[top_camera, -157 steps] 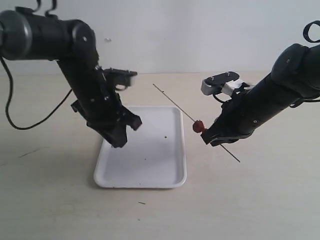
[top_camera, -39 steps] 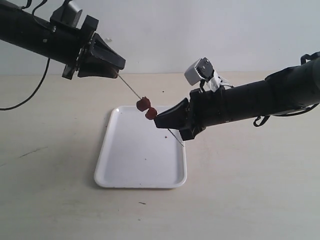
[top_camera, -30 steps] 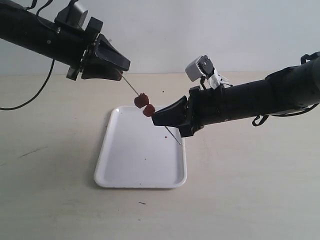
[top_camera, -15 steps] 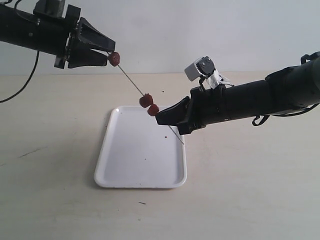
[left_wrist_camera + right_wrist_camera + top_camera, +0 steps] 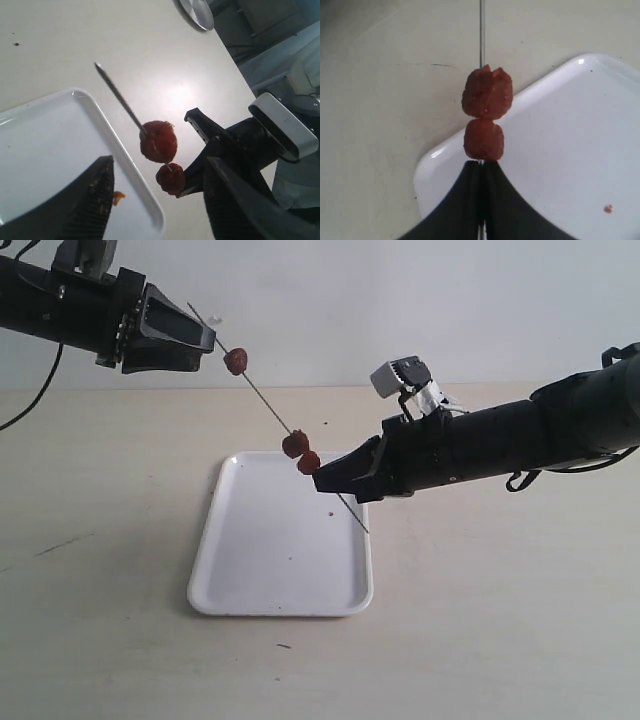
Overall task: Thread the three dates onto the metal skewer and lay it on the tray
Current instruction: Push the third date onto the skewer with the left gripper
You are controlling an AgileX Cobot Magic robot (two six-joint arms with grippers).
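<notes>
The pale beige counter (image 5: pixel 500 640) meets a plain white wall (image 5: pixel 400 300) behind it. A short dark fleck (image 5: pixel 283 646) lies on the counter near the front, and a faint dark streak (image 5: pixel 60 545) marks it far to the left. A tiny red crumb (image 5: pixel 608 208) shows in the right wrist view. A round grey metal disc (image 5: pixel 197 11) lies near the counter's edge.

Three wrinkled dark reddish-brown dates (image 5: pixel 294 444) show against a thin grey metal skewer (image 5: pixel 265 405); the flat rectangular tray (image 5: pixel 250 560) is plain white, the worktop (image 5: pixel 500 620) pale beige.
</notes>
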